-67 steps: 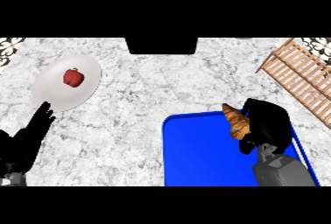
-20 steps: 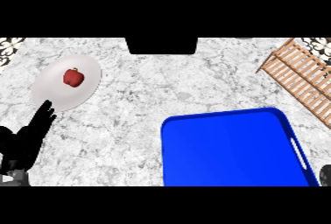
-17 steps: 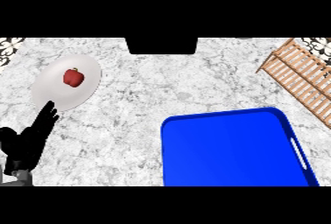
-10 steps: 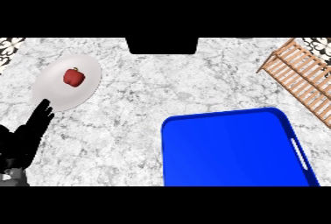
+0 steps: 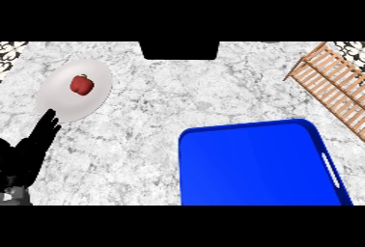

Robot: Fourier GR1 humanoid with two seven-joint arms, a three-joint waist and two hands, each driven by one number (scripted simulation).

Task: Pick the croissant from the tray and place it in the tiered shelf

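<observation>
1. The robot's black left hand (image 5: 28, 154) rests at the lower left edge of the head view. Its fingers are straight and close together, pointing up and away from the robot, and they hold nothing.
2. The croissant shows nowhere in this view, so its place relative to the hand cannot be told.
3. The flat blue rectangular tray (image 5: 257, 164) lies well to the right of the left hand on the white-and-grey marbled counter (image 5: 157, 111). Only its bare blue floor shows.
4. The slatted light wooden tiered shelf (image 5: 331, 82) stands far to the right of the hand and farther from the robot, beyond the tray's far right corner.
5. A round white plate (image 5: 61, 103) lies just beyond the fingertips (image 5: 50, 115); whether they touch its rim cannot be told.
6. A small red bell pepper (image 5: 82, 84) sits on that plate, beyond the hand.
</observation>
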